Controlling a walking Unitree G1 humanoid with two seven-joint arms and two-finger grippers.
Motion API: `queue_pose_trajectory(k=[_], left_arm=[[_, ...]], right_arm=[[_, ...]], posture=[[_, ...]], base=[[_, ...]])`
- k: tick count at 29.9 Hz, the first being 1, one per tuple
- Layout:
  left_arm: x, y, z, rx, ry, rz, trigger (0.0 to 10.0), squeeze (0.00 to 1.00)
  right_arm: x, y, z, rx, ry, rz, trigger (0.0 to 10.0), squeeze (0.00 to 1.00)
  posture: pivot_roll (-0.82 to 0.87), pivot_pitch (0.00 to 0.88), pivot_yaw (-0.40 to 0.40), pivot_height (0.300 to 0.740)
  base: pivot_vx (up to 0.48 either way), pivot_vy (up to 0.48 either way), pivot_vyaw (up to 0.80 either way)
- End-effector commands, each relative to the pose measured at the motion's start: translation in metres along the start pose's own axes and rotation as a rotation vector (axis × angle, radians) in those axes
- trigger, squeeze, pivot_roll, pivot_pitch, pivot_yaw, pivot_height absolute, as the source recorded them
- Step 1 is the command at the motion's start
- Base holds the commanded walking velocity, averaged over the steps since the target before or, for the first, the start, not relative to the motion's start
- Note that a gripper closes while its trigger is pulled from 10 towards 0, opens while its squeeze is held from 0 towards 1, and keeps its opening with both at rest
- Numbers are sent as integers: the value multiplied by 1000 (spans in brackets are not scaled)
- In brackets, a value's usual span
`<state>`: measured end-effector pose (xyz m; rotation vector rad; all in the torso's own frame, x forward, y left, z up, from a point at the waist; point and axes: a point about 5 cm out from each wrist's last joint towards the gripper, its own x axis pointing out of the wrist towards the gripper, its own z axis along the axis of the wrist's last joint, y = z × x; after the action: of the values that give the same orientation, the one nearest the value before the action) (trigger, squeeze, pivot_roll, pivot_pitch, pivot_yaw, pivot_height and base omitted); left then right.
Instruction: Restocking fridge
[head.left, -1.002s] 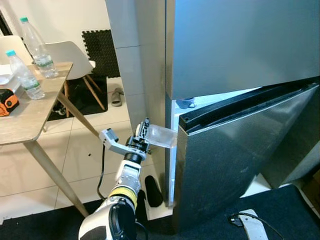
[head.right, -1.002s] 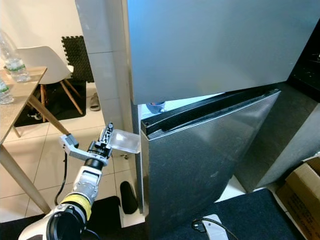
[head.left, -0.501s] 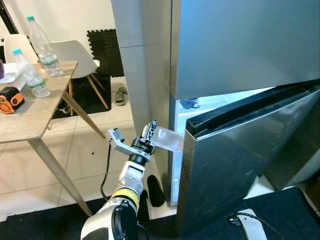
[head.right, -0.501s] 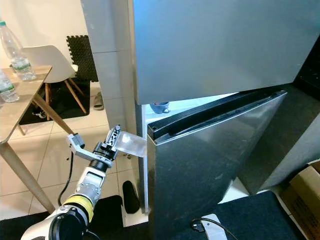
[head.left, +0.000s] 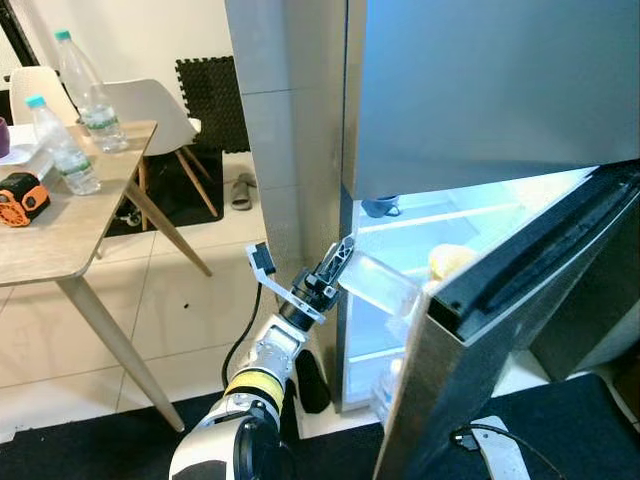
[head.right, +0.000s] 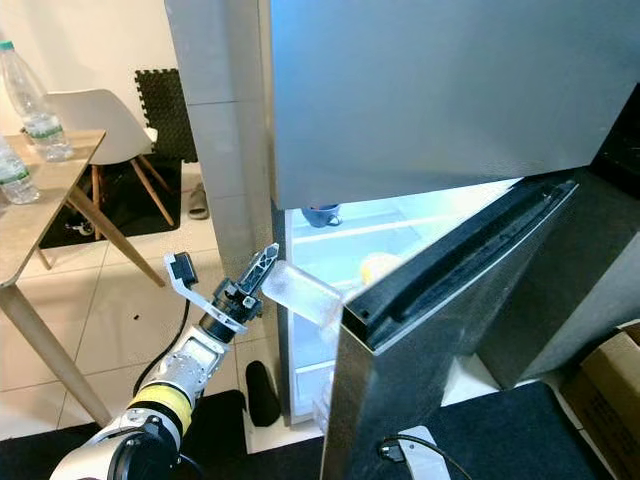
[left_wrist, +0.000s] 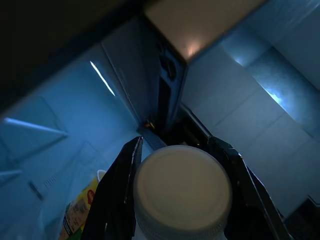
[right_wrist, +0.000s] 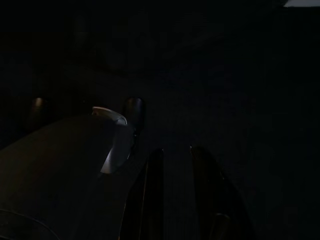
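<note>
I am gripping a clear bottle (head.left: 380, 288) in my left gripper (head.left: 338, 268), fingers (left_wrist: 120, 200) closed on its sides near the white cap; it is lying nearly level, its long axis pointing into the open fridge (head.left: 450, 215), base already past the lit edge; right gripper (right_wrist: 175, 200) is hanging idle in shadow, fingers slightly apart

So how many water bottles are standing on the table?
2: one bottle at the table's far edge near the chair, another bottle nearer, beside the orange device. More may sit beyond the frame.
</note>
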<state>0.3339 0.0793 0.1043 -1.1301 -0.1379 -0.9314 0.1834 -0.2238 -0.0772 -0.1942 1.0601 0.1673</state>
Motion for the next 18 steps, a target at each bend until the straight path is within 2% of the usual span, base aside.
queue_pose_trajectory(k=[1,3,4,5,6,8,10,13,14,17,18], left_arm=[[-3,-2,-22,-49,-2,-6,10000,0],[-20,8,-13,14,7,91,10000,0],[-34,16,-4,56,2,182,10000,0],[-34,16,-4,56,2,182,10000,0],[-58,28,10,117,-18,337,10000,0],[-79,35,23,164,-43,471,10000,0],[-97,40,33,181,-86,578,10000,0],[-133,46,44,203,-128,754,10000,0],[-133,46,44,203,-128,754,10000,0],[-171,48,38,196,-103,917,10000,0],[-178,48,35,192,-93,948,10000,0]], right_arm=[[0,2,-1,0,10,2,10000,0],[0,2,-3,7,19,-1,10000,0],[0,2,-4,9,25,-3,10000,0],[0,2,-4,9,25,-3,10000,0],[0,3,-6,10,36,-3,10000,0],[0,3,-7,8,45,-2,10000,0],[0,3,-8,5,49,-3,10000,0],[0,3,-10,4,58,-3,10000,0],[0,3,-10,4,58,-3,10000,0],[0,4,-15,-1,74,-2,10000,0],[-1,4,-16,-1,78,-3,10000,0]], posture=[[-31,0,10,740],[-31,0,10,740],[-31,0,10,740],[-31,0,10,740],[-31,0,9,740],[-31,0,9,740],[-31,0,9,740],[-28,0,7,740],[-28,0,7,740],[-28,0,5,740],[-28,0,5,740]], base=[[0,0,0],[0,0,0],[0,0,0],[0,0,0],[0,0,-788],[0,0,-788],[0,0,-788],[0,0,-788],[0,0,-788],[0,0,-788],[0,0,-788]])
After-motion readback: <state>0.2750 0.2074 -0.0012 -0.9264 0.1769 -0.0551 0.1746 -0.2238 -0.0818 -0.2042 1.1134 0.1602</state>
